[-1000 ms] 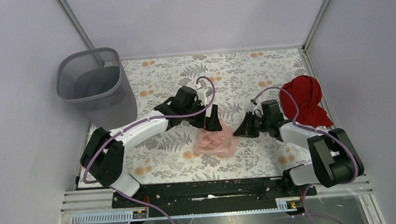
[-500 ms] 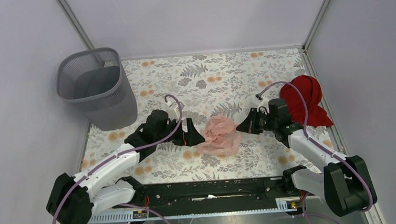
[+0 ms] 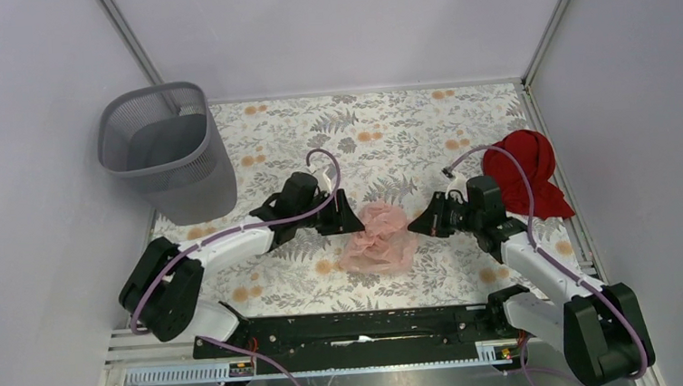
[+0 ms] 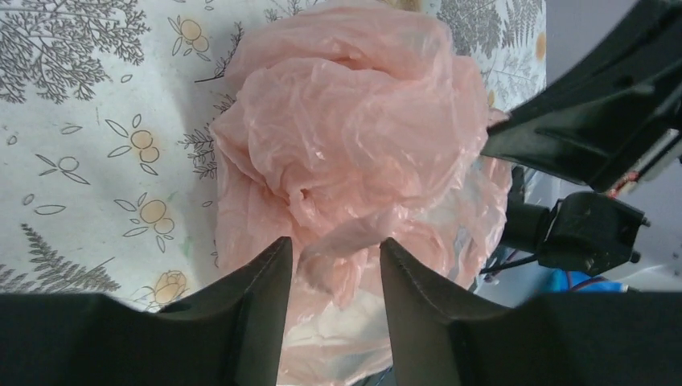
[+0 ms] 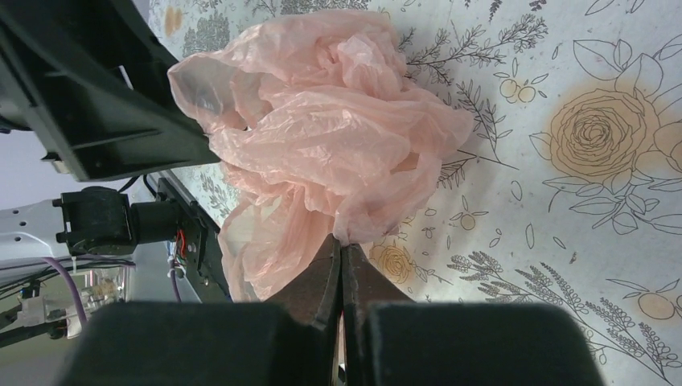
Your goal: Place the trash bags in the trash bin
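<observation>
The bag [image 3: 379,238] lies crumpled mid-table [image 3: 406,125] between both pincers. The left pincer [image 4: 331,245] stands partly open, a loose fold of film between its fingers but not clamped. The right pincer [image 5: 341,241] is closed tight, with the bag's lower edge nipped at its tips. In the wrist views, fingers hide the bag's near side. The bin [image 3: 187,181] stands at the far left corner, well apart, with bare table between. A red cloth [image 3: 522,167] sits by the right edge.
</observation>
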`<action>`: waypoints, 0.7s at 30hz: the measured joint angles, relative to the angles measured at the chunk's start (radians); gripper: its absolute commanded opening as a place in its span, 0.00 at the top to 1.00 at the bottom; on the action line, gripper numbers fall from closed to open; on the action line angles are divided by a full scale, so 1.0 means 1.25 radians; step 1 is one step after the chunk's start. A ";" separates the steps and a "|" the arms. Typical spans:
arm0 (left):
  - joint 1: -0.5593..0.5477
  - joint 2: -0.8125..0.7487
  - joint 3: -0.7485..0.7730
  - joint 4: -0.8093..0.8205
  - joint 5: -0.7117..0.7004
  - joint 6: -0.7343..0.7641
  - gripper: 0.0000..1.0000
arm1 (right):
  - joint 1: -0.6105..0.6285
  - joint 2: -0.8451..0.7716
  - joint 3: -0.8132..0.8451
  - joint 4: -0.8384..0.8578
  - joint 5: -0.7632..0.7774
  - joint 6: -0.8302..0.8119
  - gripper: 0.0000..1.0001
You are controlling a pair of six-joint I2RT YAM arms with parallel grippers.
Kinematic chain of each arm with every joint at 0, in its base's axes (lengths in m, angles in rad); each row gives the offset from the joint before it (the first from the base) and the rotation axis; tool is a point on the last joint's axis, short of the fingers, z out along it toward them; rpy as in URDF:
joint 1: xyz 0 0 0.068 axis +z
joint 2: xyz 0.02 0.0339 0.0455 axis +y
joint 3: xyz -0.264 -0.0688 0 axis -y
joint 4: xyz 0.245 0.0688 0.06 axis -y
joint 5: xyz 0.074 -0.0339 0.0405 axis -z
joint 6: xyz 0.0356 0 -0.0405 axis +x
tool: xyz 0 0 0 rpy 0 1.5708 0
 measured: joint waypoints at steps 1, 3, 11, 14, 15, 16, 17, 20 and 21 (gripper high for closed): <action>-0.002 0.012 0.004 0.003 -0.001 -0.004 0.66 | 0.000 -0.006 0.000 -0.001 0.000 0.000 1.00; -0.002 0.026 0.007 0.001 -0.006 -0.006 0.77 | 0.000 -0.018 0.000 -0.008 0.000 0.000 1.00; 0.014 0.036 0.174 -0.194 -0.078 0.061 1.00 | 0.000 -0.016 0.068 -0.171 0.126 -0.020 1.00; 0.052 0.036 0.378 -0.330 -0.108 0.113 1.00 | 0.000 0.033 0.223 -0.309 0.190 -0.050 1.00; 0.062 0.036 0.464 -0.370 -0.116 0.130 1.00 | 0.000 0.045 0.298 -0.354 0.208 -0.061 1.00; 0.072 0.035 0.563 -0.403 -0.121 0.147 1.00 | 0.000 0.059 0.409 -0.405 0.227 -0.073 1.00; 0.078 0.031 0.648 -0.413 -0.123 0.159 1.00 | 0.000 0.064 0.490 -0.422 0.237 -0.083 1.00; 0.079 -0.062 0.789 -0.355 -0.115 0.183 1.00 | 0.000 0.068 0.772 -0.428 0.235 -0.103 1.00; 0.077 -0.114 0.785 -0.338 -0.114 0.186 1.00 | 0.000 0.055 0.839 -0.397 0.225 -0.104 1.00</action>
